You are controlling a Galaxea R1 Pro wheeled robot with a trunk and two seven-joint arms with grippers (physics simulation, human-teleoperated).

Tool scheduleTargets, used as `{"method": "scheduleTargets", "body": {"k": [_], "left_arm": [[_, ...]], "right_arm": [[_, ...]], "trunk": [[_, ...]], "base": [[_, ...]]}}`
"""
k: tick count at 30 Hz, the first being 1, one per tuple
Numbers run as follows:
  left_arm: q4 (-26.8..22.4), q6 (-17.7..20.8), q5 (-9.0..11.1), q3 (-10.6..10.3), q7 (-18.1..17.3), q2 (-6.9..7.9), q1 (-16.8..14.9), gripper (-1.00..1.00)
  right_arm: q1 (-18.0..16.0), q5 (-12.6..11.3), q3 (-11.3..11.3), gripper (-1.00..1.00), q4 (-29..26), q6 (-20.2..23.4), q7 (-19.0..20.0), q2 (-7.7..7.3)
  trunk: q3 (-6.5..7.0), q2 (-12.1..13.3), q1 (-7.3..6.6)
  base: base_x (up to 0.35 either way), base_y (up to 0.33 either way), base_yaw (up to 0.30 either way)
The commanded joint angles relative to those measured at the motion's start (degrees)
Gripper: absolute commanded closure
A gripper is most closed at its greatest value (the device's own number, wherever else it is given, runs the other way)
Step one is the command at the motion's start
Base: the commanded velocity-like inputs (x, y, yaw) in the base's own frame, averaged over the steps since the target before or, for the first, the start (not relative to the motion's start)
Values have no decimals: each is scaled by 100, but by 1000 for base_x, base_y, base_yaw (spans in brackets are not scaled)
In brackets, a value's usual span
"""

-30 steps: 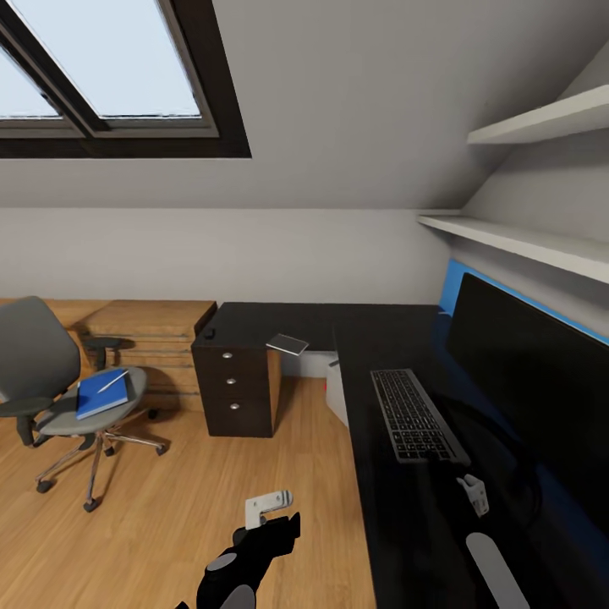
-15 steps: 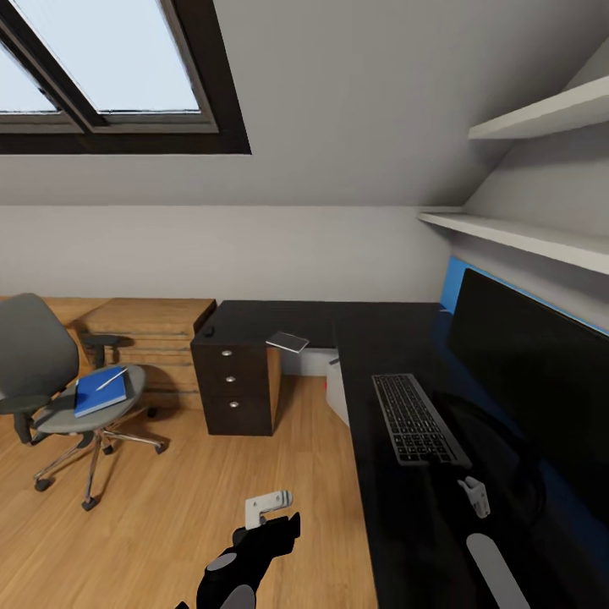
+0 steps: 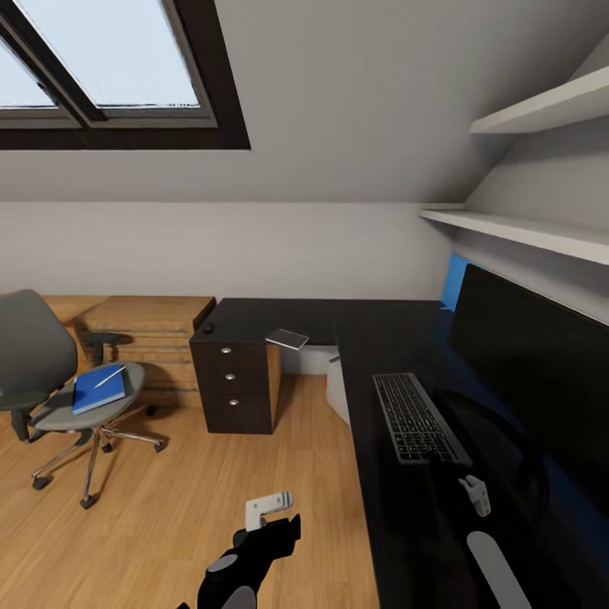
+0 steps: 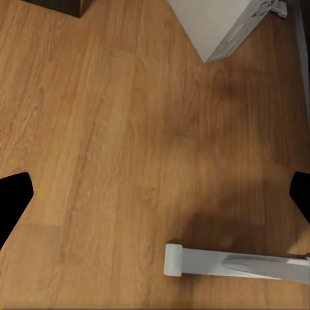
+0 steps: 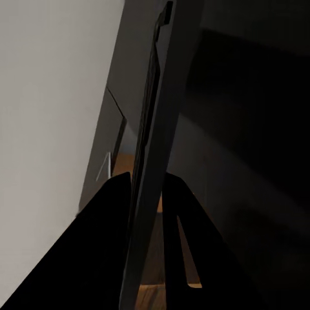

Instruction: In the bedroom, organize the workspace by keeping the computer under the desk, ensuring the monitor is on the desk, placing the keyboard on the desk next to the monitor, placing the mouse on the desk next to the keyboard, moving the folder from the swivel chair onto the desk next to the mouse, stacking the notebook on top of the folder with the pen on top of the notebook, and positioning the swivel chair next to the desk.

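The grey swivel chair stands at the left on the wooden floor, apart from the desk. On its seat lies the blue folder with the white pen across it. The keyboard is held above the black L-shaped desk, with the monitor behind it. A small black mouse and a flat grey notebook lie on the far wing. The white computer sits under the desk. My left gripper hangs open over the floor. My right gripper holds the keyboard by its near end, over the desk.
A black drawer unit holds up the desk's far wing. Light wooden cabinets line the back wall behind the chair. Two white shelves and a blue wall panel sit above the monitor. Open floor lies between chair and desk.
The whole picture has shifted slightly, so the camera has moved; the chair now sits a little further left in view. Both arms keep their pose.
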Motion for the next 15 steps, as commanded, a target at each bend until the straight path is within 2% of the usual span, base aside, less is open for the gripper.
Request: {"method": "scheduleTargets", "body": {"k": [1,7,13,15], "left_arm": [[20,10,24,-14,40,-10,-7,-100],[91,8,11,-2,37,-107,-7,-100],[102,7,9,1,37,-122,-7,-100],[102,7,9,1,37,-122,-7,-100]], "right_arm": [[-8,-69,-6,100,2,15,36,1],[-28,-69,-6,100,17,8,35,1],[-101,-69,-6,100,151,7,35,1],[-117,-69,-6,100,168,7,35,1]], "trunk": [[-25,-46,23],[-133,-287,155],[-241,-527,286],[-241,-527,286]], "base": [[0,0,0],[0,0,0],[0,0,0],[0,0,0]]}}
